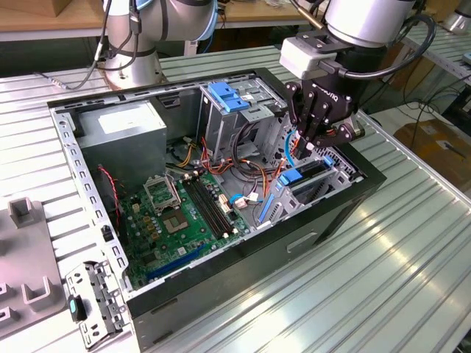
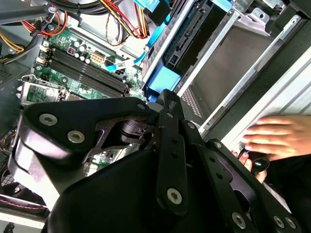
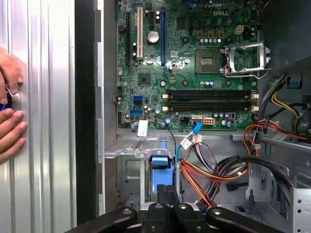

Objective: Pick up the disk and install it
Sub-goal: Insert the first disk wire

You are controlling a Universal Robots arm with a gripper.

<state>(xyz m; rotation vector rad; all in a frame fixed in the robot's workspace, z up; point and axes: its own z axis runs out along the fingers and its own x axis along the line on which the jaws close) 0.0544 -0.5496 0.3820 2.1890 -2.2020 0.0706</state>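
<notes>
The disk (image 1: 303, 179) sits on edge in the lower drive cage (image 1: 335, 173) of the open computer case, at the exterior view's right. Its blue plastic end (image 2: 164, 80) (image 3: 160, 175) faces up, and a dark edge of it runs down into the bay. My gripper (image 1: 309, 145) hangs straight above that blue end. The black fingers (image 3: 168, 190) are pressed together, with the tips (image 2: 167, 97) at or just above the blue plastic. Whether they touch it I cannot tell.
The green motherboard (image 1: 184, 213) lies on the case floor beside a bundle of coloured cables (image 3: 218, 170). A grey power supply (image 1: 121, 129) and an upper cage with a blue latch (image 1: 224, 95) stand at the back. A person's hand (image 3: 9, 111) (image 2: 277, 136) rests outside the case wall.
</notes>
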